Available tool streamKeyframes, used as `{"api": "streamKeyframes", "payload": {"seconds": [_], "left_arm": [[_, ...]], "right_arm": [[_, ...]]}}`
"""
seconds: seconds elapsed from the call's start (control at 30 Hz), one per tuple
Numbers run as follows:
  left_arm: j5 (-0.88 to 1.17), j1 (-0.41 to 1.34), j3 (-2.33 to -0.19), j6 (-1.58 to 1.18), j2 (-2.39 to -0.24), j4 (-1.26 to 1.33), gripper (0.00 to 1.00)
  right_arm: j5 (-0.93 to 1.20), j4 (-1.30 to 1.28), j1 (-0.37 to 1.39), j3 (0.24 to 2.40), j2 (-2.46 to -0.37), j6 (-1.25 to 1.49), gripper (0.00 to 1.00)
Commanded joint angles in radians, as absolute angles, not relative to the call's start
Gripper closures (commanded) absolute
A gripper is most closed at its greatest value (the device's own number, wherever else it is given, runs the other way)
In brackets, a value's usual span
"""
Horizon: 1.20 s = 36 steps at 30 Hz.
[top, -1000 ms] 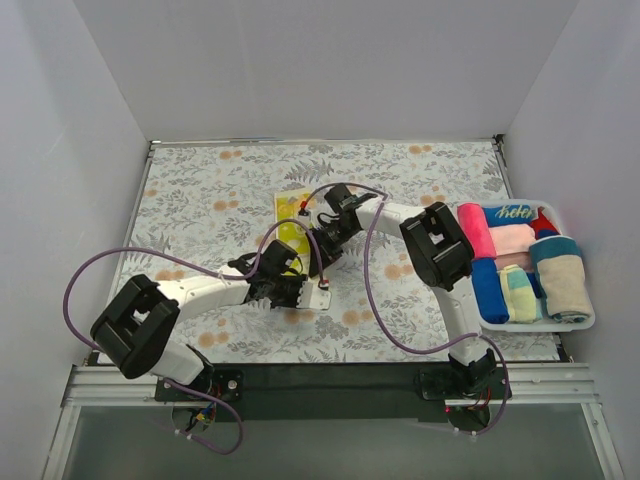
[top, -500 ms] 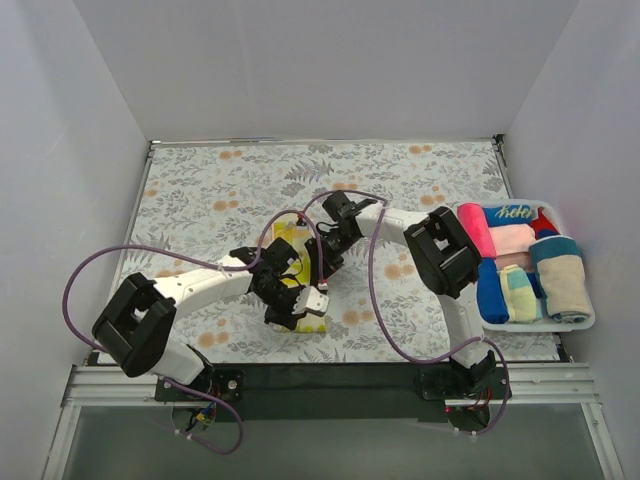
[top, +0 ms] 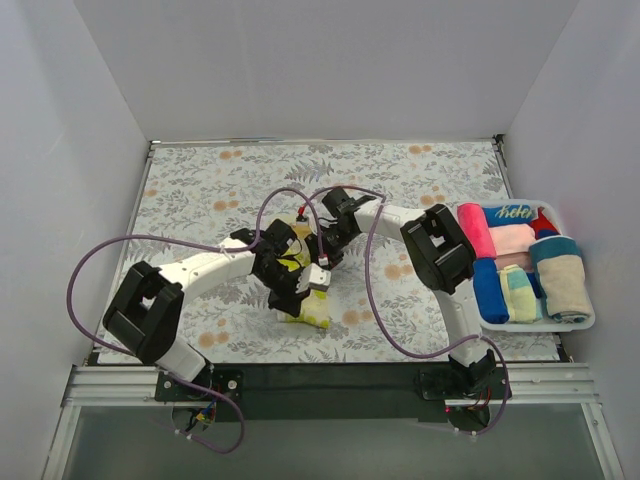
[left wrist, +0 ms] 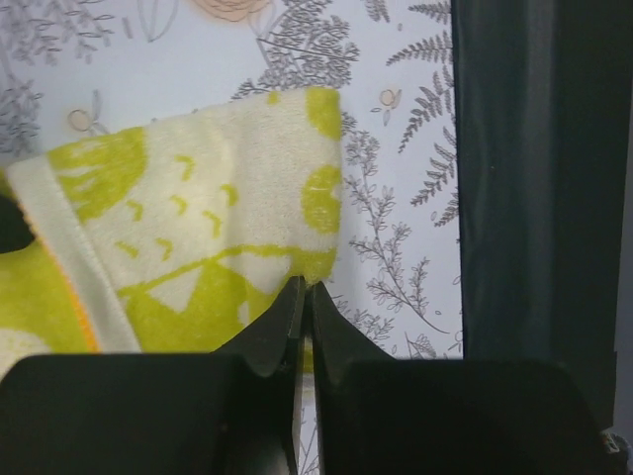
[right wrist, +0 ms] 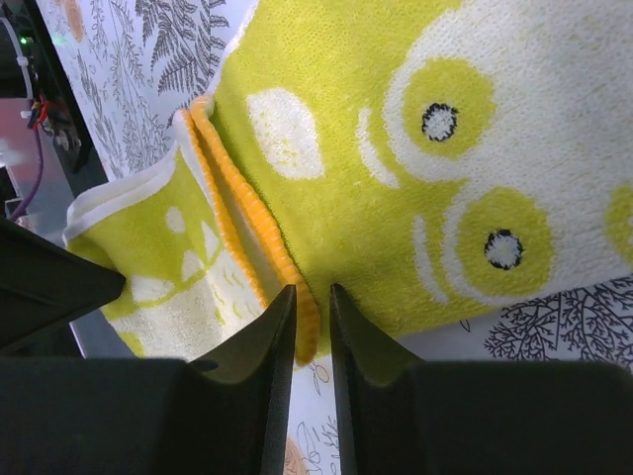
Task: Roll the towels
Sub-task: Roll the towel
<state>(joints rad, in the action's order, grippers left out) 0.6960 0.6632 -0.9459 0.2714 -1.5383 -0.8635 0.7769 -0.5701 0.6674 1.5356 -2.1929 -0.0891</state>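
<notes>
A yellow patterned towel (top: 313,314) with an orange hem lies bunched on the floral cover, mostly hidden under both grippers in the top view. My left gripper (top: 303,303) is shut on the towel's pale near corner (left wrist: 237,188), the jaws pressed together on its edge (left wrist: 304,288). My right gripper (top: 323,257) sits just beyond, with its narrow jaws pinching the orange hem (right wrist: 259,213) at the towel's edge (right wrist: 312,302). The towel's yellow face with white circles (right wrist: 435,158) spreads to the right of those jaws.
A white basket (top: 583,322) at the right holds several rolled towels: pink (top: 473,232), blue (top: 488,290), beige (top: 566,286) and others. The floral table cover (top: 200,200) ends at a dark rail (left wrist: 534,178) along the near edge. Purple cables (top: 120,250) loop over both arms.
The left gripper has carried its corner of the towel toward the near edge, so the towel's flat far part no longer shows. The right gripper has shifted only slightly.
</notes>
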Motion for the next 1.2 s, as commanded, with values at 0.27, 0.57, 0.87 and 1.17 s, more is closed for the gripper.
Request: {"api": "streamKeyframes", "payload": {"seconds": [0.27, 0.57, 0.87, 1.17], "left_arm": [[0.715, 0.520, -1.034, 0.262, -1.580, -0.801, 1.00], [0.631, 0.494, -1.029, 0.242, -1.623, -0.660, 1.00], [0.589, 0.489, -0.953, 0.242, -1.651, -0.557, 1.00], [0.594, 0.486, -0.927, 0.235, -1.660, -0.529, 1.00]], "right_arm": [[0.752, -0.577, 0.675, 1.540, -2.206, -0.132, 0.78], [0.747, -0.587, 0.673, 1.558, -2.203, -0.137, 0.76], [0.715, -0.611, 0.654, 1.578, -2.154, -0.121, 0.57], [0.790, -0.637, 0.618, 1.502, -2.074, -0.132, 0.44]]}}
